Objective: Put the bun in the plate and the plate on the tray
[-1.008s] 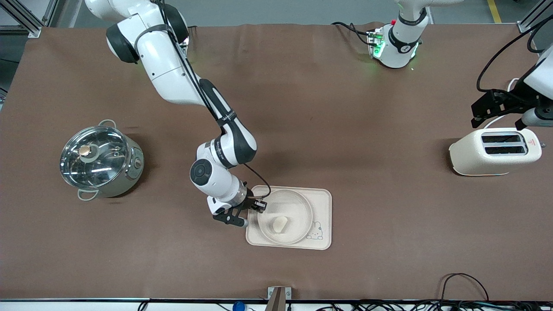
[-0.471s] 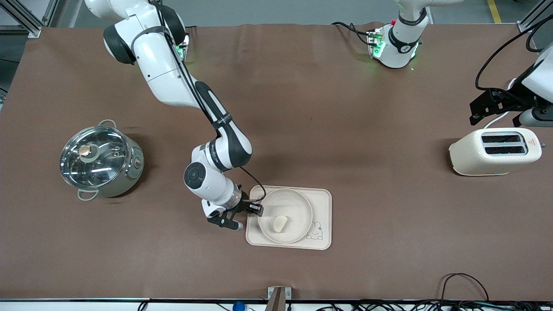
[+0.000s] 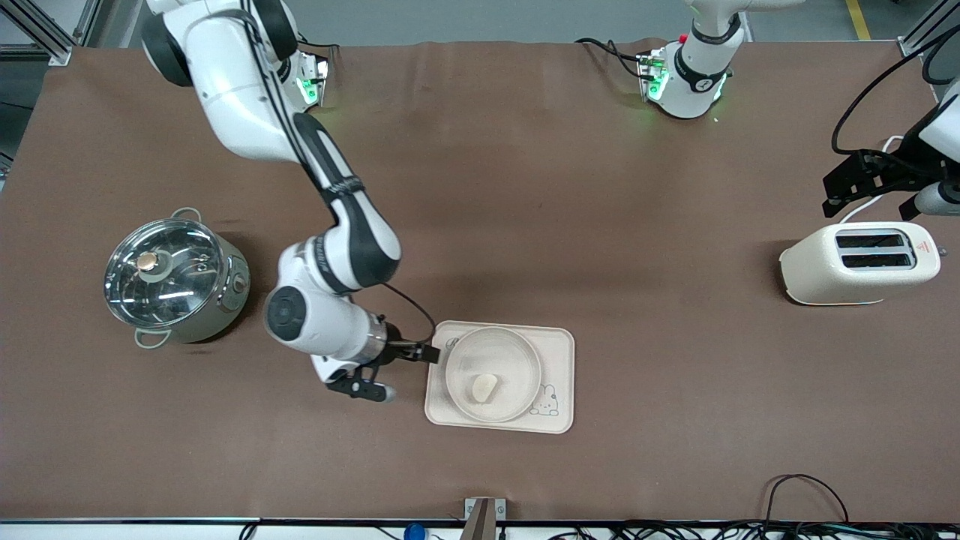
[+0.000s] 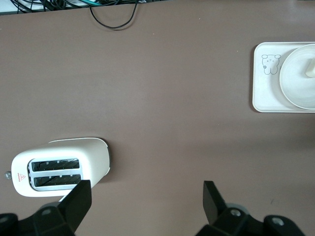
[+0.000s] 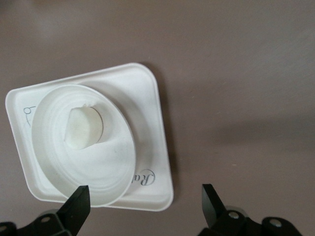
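Observation:
The bun (image 3: 484, 388) lies in the round plate (image 3: 504, 354), and the plate sits on the tray (image 3: 559, 351). My right gripper (image 3: 367, 390) is open and empty, above the table just off the tray's end toward the right arm. In the right wrist view its fingers (image 5: 77, 209) are spread wide, with the tray (image 5: 147, 98), plate (image 5: 98, 172) and bun (image 5: 84, 128) past them. My left gripper (image 3: 840, 196) waits open and empty over the table by the toaster. The left wrist view shows the tray (image 4: 266, 91), plate (image 4: 298, 86) and bun (image 4: 310, 69) far off.
A steel pot with a glass lid (image 3: 174, 277) stands toward the right arm's end. A cream toaster (image 3: 859, 262) stands at the left arm's end and also shows in the left wrist view (image 4: 59, 167). Cables (image 3: 802, 487) lie along the table edge nearest the front camera.
My right gripper has drawn back from the plate's rim toward the right arm's end of the table. The plate with the bun stays on the tray. The left gripper barely shifted.

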Robot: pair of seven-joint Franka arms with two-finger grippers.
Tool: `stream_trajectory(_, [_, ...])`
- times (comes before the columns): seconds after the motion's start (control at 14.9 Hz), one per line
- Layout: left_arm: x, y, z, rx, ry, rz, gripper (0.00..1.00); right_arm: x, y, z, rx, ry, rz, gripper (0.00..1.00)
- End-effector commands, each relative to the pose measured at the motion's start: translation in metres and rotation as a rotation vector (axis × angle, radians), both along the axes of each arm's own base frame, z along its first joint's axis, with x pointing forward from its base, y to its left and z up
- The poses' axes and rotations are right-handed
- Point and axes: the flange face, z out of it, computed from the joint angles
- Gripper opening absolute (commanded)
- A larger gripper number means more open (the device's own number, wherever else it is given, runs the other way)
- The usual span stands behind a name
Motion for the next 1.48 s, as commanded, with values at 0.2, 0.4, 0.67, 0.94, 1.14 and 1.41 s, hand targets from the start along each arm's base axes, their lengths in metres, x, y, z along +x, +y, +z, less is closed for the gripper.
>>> stream_trajectory(0.2, [0.005,0.002,0.002,0.0,0.011,-0.006,1.0,0.001,-0.127,0.097,-0.058,0.03,0.183,1.0])
stream_trajectory(0.4, [0.005,0.002,0.002,0.002,0.011,-0.009,1.0,-0.029,-0.177,0.192,-0.182,0.034,0.212,1.0])
stream_trajectory(0.67, [0.005,0.002,0.001,0.001,0.013,-0.009,1.0,-0.096,-0.239,0.281,-0.26,0.033,0.216,1.0])
stream_trajectory(0.94, [0.005,0.002,0.001,0.002,0.013,-0.007,1.0,-0.162,-0.327,0.325,-0.301,-0.001,0.21,1.0])
stream_trajectory(1.14, [0.005,0.002,0.002,0.002,0.011,-0.006,1.0,-0.183,-0.374,0.341,-0.334,0.015,0.187,1.0])
stream_trajectory(1.41, [0.006,0.005,0.0,0.002,0.014,0.001,1.0,-0.181,-0.381,0.348,-0.34,-0.008,0.195,1.0])
